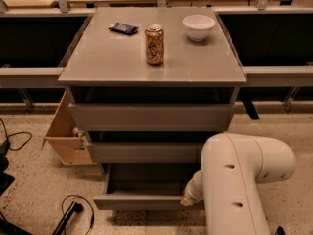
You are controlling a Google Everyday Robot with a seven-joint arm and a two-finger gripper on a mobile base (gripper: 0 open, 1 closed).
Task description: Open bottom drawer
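One grey cabinet [230, 94] is noted, with three handleless drawers stacked in it. The bottom drawer [142, 200] is seen standing well out from the cabinet, lowest of the three, its shallow grey tray exposed from above. Two taller-fronted drawers are counted above it, the middle drawer [146, 152] and the top drawer [151, 116], each with a dark gap over its front.

On the worktop [112, 62] three items are recorded: one patterned can [154, 44] upright near the middle, one white bowl [198, 27] toward the back right, and one dark flat packet [123, 28] toward the back left. All three are set well apart.

One white arm [239, 175] is seen at lower right. The pincer [188, 200] is found at the right end of the bottom drawer's front, largely hidden by the arm; its state cannot be told.

One light wooden box [66, 133] is noted left of the cabinet. Black cables [73, 214] are seen on the speckled floor.
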